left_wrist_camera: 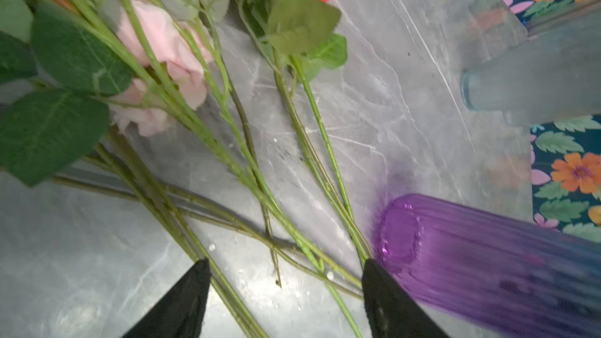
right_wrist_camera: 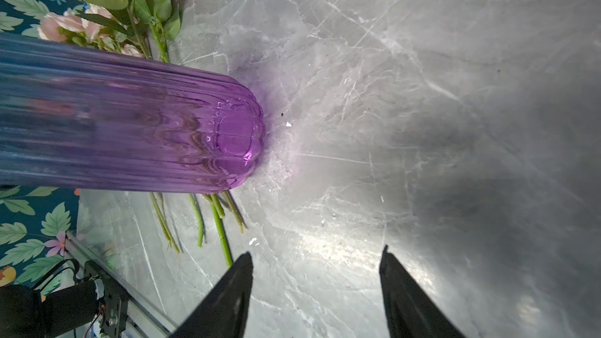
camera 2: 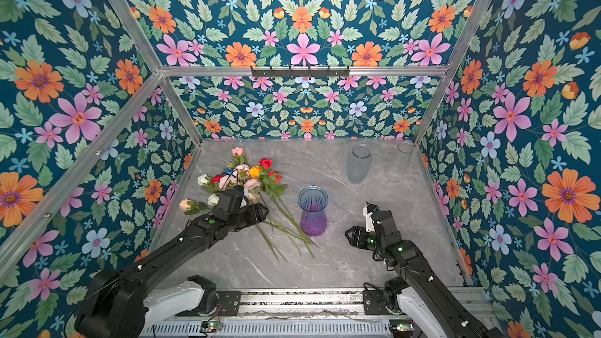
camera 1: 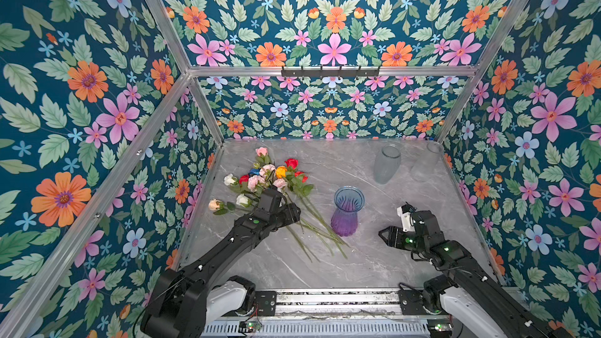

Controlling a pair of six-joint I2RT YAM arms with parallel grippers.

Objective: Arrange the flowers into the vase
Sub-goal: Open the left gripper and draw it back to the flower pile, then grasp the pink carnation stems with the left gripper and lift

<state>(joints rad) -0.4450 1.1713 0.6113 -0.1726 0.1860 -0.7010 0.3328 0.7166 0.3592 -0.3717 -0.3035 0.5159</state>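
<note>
Left gripper spread wide, empty, over stems of the flowers, left of the purple vase; right gripper likewise spread, empty.

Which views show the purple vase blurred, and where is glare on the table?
Left wrist view: purple vase smeared, flowers soft. Right wrist view: vase blurred toward its mouth; glare patch and broad shadow on the table. Both top views: sharp, evenly lit.

vase: ribbed glossy purple glass | table: polished grey marble-look | flowers: matt fabric
</note>
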